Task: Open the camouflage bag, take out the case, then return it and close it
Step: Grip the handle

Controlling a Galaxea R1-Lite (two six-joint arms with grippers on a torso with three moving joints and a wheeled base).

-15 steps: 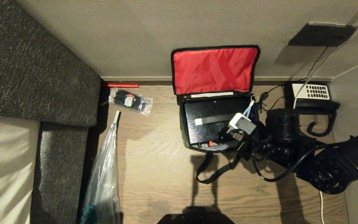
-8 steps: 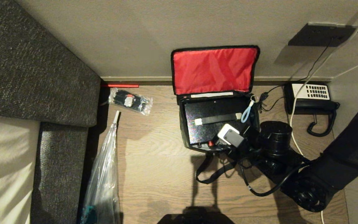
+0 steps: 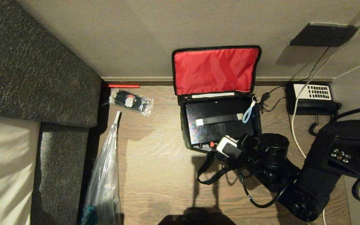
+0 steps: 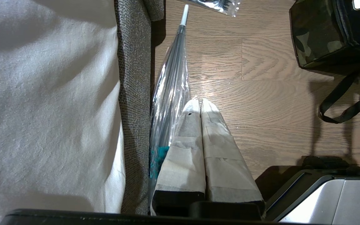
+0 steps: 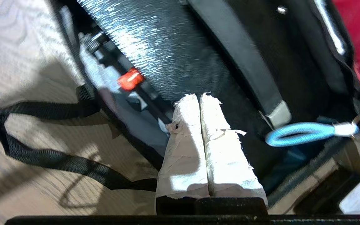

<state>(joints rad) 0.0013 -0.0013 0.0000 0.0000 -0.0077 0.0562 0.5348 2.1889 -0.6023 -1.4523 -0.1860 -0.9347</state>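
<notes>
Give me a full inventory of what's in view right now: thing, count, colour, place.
Boxy soft camouflage bag: 1, green camo with red lid lining, on the wood floor against the wall, lid open.
Flat black hard case: 1, black speckled, lying inside the bag.
Light-blue zipper loop: 1, at the bag's right edge.
Black strap handle: 1, on the floor in front of the bag.
Black telephone with white keypad: 1, on the floor right of the bag.
Small clear plastic bag: 1, dark contents, by the sofa corner.
Folded clear umbrella: 1, along the sofa.
Grey fabric sofa: 1, left.
Right gripper: shut, over the bag's front edge.
Left gripper: shut, parked over the floor beside the sofa.
</notes>
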